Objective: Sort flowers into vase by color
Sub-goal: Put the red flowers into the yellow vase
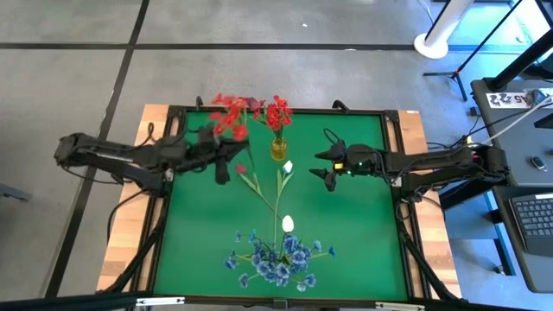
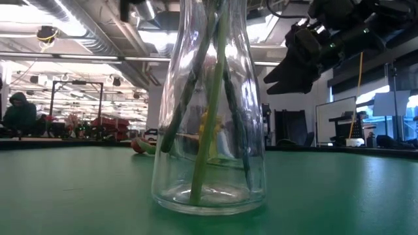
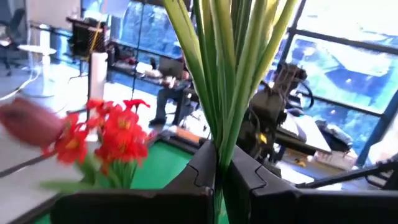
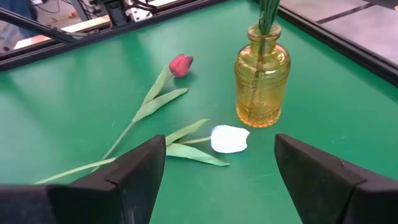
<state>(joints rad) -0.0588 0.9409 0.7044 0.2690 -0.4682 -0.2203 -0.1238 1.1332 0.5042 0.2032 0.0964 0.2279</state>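
Note:
A yellow glass vase point(image 1: 278, 149) at the table's far middle holds red flowers point(image 1: 278, 114). Left of it my left gripper point(image 1: 235, 154) is raised and shut on a bunch of green stems point(image 3: 217, 74); a red cluster point(image 1: 228, 112) shows just beyond it. My right gripper point(image 4: 219, 163) hovers open to the right of the yellow vase, nothing between its fingers. A red bud flower point(image 4: 180, 64) and a white bud flower point(image 4: 229, 138) lie flat on the mat by the vase. A clear vase point(image 2: 209, 111) near the front edge holds blue flowers point(image 1: 278, 259). My left gripper pinches several green stems and leaves point(image 3: 219, 134) together between its two fingers. The fingers reach level toward the table's right, and the stems run across them. The bunch is lifted clear of the mat; its heads lie outside the wrist view.
Another white bud point(image 1: 288, 225) lies between the two vases. The green mat has a dark raised frame point(image 1: 276, 110) around it. Open mat lies to the left point(image 1: 199, 233) and right point(image 1: 363, 233) of the flowers. A person sits far behind the table point(image 2: 18, 111).

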